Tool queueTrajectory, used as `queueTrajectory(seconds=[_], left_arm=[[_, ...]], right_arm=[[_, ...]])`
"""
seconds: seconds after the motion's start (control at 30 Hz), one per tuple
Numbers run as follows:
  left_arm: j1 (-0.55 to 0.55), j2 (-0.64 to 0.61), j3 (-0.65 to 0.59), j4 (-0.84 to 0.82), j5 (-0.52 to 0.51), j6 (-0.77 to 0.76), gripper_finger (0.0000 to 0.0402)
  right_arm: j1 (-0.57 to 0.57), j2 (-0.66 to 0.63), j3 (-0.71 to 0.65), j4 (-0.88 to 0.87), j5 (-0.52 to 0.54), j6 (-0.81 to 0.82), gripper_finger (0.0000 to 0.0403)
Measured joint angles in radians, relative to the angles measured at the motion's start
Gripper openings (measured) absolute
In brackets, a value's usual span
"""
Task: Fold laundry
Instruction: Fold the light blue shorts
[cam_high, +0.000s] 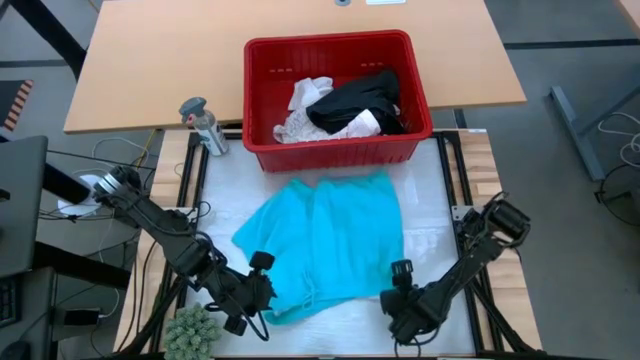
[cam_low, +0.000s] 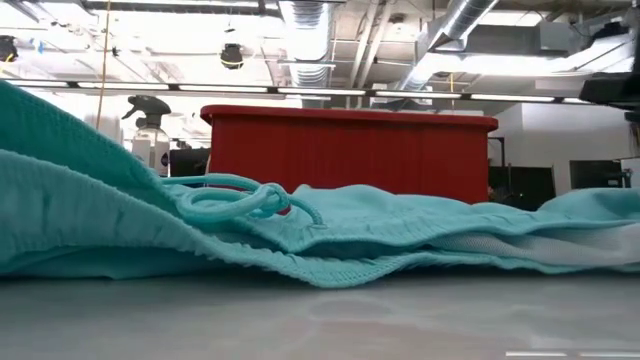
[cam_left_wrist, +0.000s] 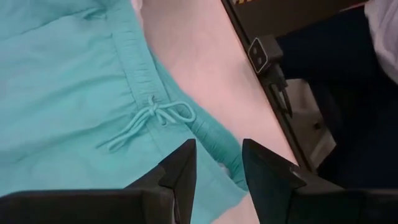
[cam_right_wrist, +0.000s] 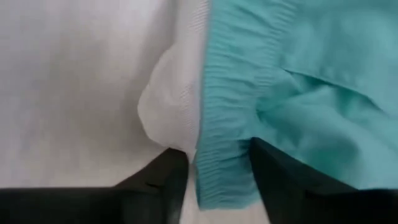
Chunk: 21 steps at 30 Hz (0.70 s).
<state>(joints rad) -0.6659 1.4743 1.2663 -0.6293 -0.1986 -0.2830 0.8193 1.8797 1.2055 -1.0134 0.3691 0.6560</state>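
The teal shorts (cam_high: 320, 245) lie spread on the white table cover, waistband toward the near edge, drawstring bow (cam_left_wrist: 155, 118) on top. A white lining (cam_right_wrist: 168, 106) sticks out at the waistband's right end. My left gripper (cam_left_wrist: 217, 177) hovers open above the waistband near its left end. My right gripper (cam_right_wrist: 217, 180) is low over the near right corner, open, one finger on each side of the waistband (cam_right_wrist: 221, 143). White (cam_high: 305, 110) and black (cam_high: 355, 105) garments lie in the red basket (cam_high: 415, 60). My right gripper comes at the waistband's right end (cam_right_wrist: 217, 168) from above, slanting down. The fingers lie across the band, which rests flat on the table between them. Whether the fingers touch the cloth, I cannot tell.
The red basket stands at the table's far side, just beyond the shorts' hems. A spray bottle (cam_high: 205, 125) stands at the far left. A green fuzzy plant (cam_high: 192, 330) sits at the near left corner beside my left arm. Black frame rails (cam_high: 450, 180) border the cover.
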Motion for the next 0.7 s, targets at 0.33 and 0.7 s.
queueTrajectory(seconds=[0.33,0.7], left_arm=[[-0.008,0.169,0.000,0.000,0.039,0.116,0.0118],[-0.058,0.313,0.223,-0.234,0.039,0.097,0.0118]], right_arm=[[-0.047,0.000,0.141,-0.134,0.077,-0.029,0.0022],[-0.114,0.000,0.191,-0.190,0.161,-0.039,0.0023]])
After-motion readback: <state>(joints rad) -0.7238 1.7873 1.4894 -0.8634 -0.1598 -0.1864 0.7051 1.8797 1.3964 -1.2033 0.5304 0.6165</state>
